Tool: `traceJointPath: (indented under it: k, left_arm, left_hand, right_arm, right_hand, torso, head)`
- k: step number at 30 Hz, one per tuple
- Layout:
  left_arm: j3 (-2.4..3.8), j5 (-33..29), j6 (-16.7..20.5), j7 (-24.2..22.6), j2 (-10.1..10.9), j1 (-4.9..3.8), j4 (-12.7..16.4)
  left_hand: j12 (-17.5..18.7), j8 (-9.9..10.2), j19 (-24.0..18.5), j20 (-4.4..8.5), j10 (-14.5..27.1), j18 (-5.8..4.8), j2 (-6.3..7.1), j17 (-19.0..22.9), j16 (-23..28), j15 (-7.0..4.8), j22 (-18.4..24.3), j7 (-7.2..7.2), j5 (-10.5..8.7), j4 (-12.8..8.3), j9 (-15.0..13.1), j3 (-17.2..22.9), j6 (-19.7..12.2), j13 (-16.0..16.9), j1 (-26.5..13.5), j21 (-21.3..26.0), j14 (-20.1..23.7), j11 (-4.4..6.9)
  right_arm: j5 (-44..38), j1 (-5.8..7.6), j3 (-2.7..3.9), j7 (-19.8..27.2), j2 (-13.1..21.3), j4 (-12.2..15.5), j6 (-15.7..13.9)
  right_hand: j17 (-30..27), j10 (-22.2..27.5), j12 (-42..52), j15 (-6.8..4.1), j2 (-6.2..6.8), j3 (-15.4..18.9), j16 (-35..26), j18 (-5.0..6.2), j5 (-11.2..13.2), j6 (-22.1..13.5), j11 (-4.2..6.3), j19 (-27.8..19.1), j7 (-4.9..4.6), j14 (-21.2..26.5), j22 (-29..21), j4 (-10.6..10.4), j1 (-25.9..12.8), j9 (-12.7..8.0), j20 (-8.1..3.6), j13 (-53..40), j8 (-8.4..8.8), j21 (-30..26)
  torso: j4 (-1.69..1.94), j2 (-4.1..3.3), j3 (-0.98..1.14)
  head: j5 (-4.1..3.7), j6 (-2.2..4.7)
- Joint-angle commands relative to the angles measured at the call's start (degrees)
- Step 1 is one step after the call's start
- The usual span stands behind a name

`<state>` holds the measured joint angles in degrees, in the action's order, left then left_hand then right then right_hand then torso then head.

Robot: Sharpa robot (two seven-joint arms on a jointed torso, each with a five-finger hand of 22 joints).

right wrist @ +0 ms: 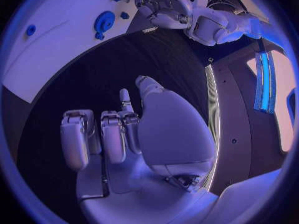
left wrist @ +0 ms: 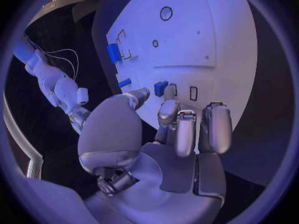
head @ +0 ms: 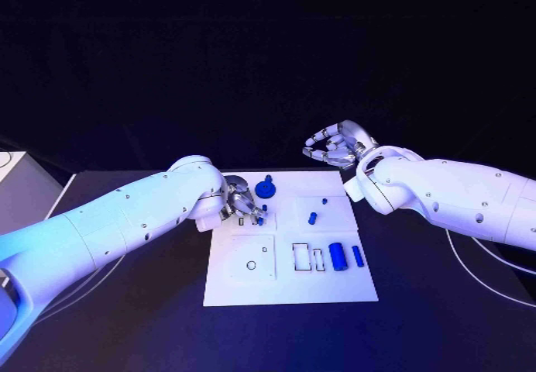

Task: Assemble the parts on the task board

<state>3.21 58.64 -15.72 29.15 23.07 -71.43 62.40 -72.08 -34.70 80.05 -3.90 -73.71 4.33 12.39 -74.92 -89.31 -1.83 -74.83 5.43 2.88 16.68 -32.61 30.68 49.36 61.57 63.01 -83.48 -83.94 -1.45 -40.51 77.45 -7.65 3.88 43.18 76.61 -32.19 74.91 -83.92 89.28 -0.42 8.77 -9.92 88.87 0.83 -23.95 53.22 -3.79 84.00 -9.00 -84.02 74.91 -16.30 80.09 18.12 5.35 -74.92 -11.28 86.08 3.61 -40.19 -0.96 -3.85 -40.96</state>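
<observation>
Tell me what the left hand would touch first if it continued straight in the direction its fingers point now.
Probably the small blue part on the task board, just ahead of the left hand; depth is unclear.

A flat black counter (head: 134, 310) carries everything here. Directly on it, in the middle, lies a white rectangular task board (head: 335, 291), flat, with its long sides running away from the robot. The board's near edge sits well back from the counter's front edge (dark surface shows on all sides of it). Thin pale cables (head: 475, 260) trail across the counter to the right of the board, apart from it.
</observation>
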Motion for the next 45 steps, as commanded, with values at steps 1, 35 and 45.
traceJointPath:
  k: [1,35,45]
  left_arm:
    - [0.01,-1.25,-1.25,-0.28,-0.56,0.17,-0.50]
    - [-0.05,-2.17,-1.88,-0.26,-1.29,0.41,-1.86]
    - [-0.13,-2.54,-2.29,-0.30,-1.20,0.42,-1.90]
  left_hand:
    - [0.27,-0.20,-0.09,-0.14,0.36,-0.89,-0.23,-13.58,0.01,-0.04,0.03,0.30,-0.06,-0.23,-0.12,-0.27,-0.19,-0.17,-0.26,-0.06,-5.47,-0.06]
    - [0.40,-1.21,-0.27,0.07,0.69,-0.86,-2.49,-13.75,-0.06,-0.49,-0.06,-0.27,-0.06,-3.42,-2.39,4.29,-0.62,-0.16,5.47,-0.09,-5.52,0.49]
    - [0.54,-1.21,-0.34,0.15,0.78,-0.84,-2.47,-13.72,-0.04,-0.57,-0.03,-0.39,0.02,-4.54,-2.98,6.47,-0.87,-0.23,6.38,-0.07,-5.50,0.60]
  right_arm:
    - [-0.80,-0.05,0.03,0.06,-0.09,-0.03,0.83]
    - [-0.89,-0.06,0.03,-0.13,-0.22,0.19,1.22]
    - [-0.89,-0.07,0.03,-0.15,-0.17,0.24,1.37]
  right_hand:
    - [12.03,-5.64,0.11,0.10,0.37,-0.31,0.03,0.13,0.17,-0.38,-0.21,4.36,0.10,-5.27,12.55,-0.03,-0.25,0.09,0.10,-14.64,0.40,-0.06]
    - [11.98,-5.66,0.15,0.12,0.36,-0.47,0.01,0.14,0.39,-0.39,-0.22,4.35,0.09,-5.26,12.52,-0.04,-0.37,0.17,0.13,-14.66,0.39,-0.10]
    - [12.10,-5.70,0.20,0.13,0.35,-0.58,0.05,0.12,0.45,-0.36,-0.22,4.40,0.09,-5.28,12.60,-0.04,-0.42,0.22,0.14,-14.70,0.36,0.01]
  torso:
    - [-0.09,-0.08,-0.06]
    - [0.01,0.03,-0.01]
    - [0.01,0.03,0.00]
  head:
    - [0.01,0.09]
    - [-0.16,-0.43]
    - [-0.18,-0.51]
